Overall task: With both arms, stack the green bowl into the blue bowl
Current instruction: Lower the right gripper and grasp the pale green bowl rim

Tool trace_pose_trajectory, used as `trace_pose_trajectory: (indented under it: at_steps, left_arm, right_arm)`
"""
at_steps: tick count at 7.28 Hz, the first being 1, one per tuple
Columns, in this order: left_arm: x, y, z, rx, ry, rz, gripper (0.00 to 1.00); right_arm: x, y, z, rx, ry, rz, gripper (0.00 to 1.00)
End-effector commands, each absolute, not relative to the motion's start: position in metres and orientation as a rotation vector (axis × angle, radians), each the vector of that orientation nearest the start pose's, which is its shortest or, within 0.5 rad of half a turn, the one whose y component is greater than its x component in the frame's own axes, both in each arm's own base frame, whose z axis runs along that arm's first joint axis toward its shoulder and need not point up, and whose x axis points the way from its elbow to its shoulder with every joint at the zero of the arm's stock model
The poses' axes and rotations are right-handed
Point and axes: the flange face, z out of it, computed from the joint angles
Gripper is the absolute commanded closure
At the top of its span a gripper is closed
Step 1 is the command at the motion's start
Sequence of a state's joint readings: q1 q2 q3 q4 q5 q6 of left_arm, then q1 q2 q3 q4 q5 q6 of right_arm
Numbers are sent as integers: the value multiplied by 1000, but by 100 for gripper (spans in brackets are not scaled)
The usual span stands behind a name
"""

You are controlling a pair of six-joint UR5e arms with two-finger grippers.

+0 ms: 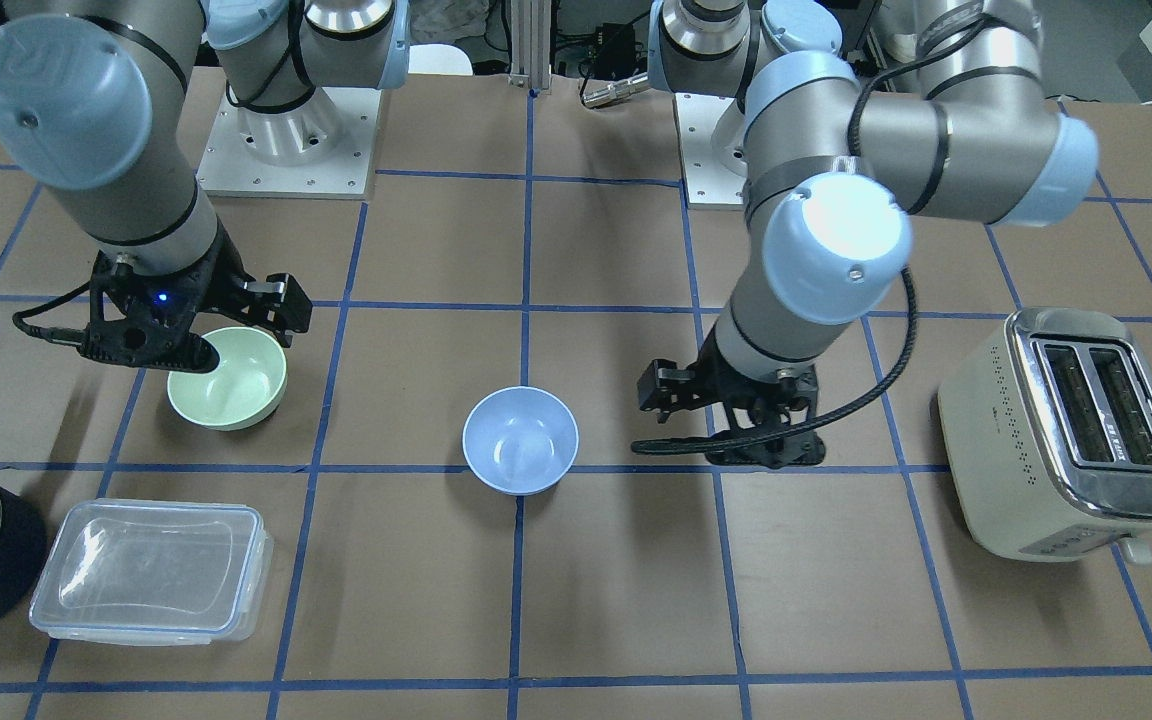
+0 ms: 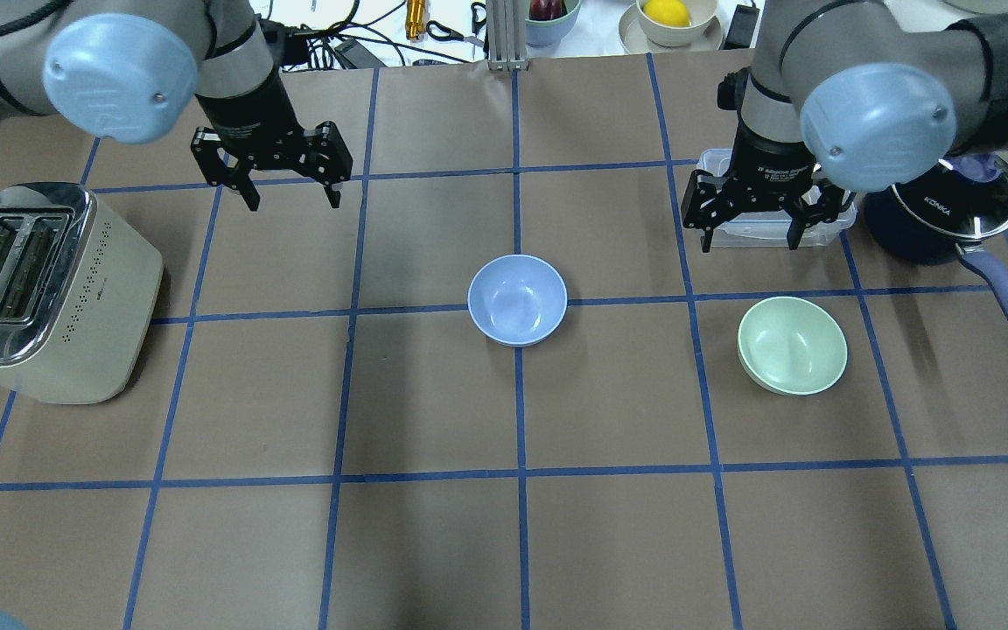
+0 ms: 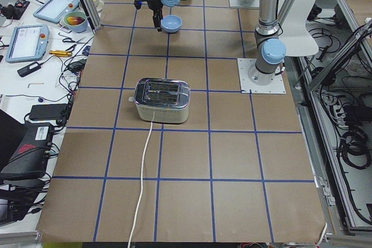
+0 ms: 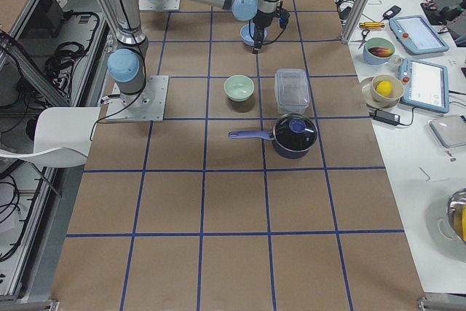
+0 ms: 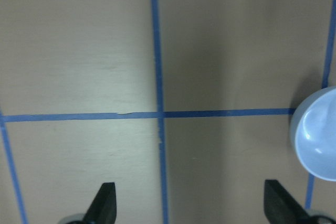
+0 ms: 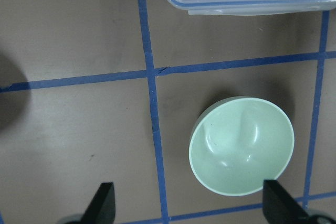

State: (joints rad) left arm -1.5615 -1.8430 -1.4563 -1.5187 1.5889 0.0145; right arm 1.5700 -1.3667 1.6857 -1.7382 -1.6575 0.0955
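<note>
The pale green bowl [image 2: 791,345] sits upright on the table on my right side; it also shows in the front view [image 1: 228,378] and the right wrist view [image 6: 241,145]. The light blue bowl [image 2: 517,299] sits upright at the table's middle [image 1: 520,440] and at the right edge of the left wrist view [image 5: 317,135]. My right gripper [image 2: 749,232] is open and empty, raised above the table just beyond the green bowl [image 6: 190,208]. My left gripper [image 2: 272,188] [image 5: 191,208] is open and empty, raised over bare table to the left of the blue bowl.
A cream toaster [image 2: 40,289] stands at the far left. A clear lidded container [image 1: 151,580] and a dark blue saucepan [image 2: 941,214] with a handle stand beyond the green bowl on the right. Bowls with fruit [image 2: 666,17] sit past the table's far edge.
</note>
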Motion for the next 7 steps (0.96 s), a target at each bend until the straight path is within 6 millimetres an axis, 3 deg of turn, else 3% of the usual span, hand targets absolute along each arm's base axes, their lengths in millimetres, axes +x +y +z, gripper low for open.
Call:
trace_pose_trajectory:
  at_steps: [1,3,4,6,7]
  left_arm:
    - [-110,-588,406,5,3084,171,0]
    - [-109,-587,405,6,3076,178,0]
    - [-109,-587,405,6,3074,180,0]
    - [-109,-586,403,6,3075,185,0]
    - [-109,-586,403,8,3074,187,0]
  right_arm:
    - [116,-522,271,162,3287,245,0]
    - [113,-502,230,167,3291,328,0]
    - [110,-504,217,176,3287,372,0]
    - [107,-503,206,177,3296,416,4]
    - [106,-503,203,198,3300,430,52]
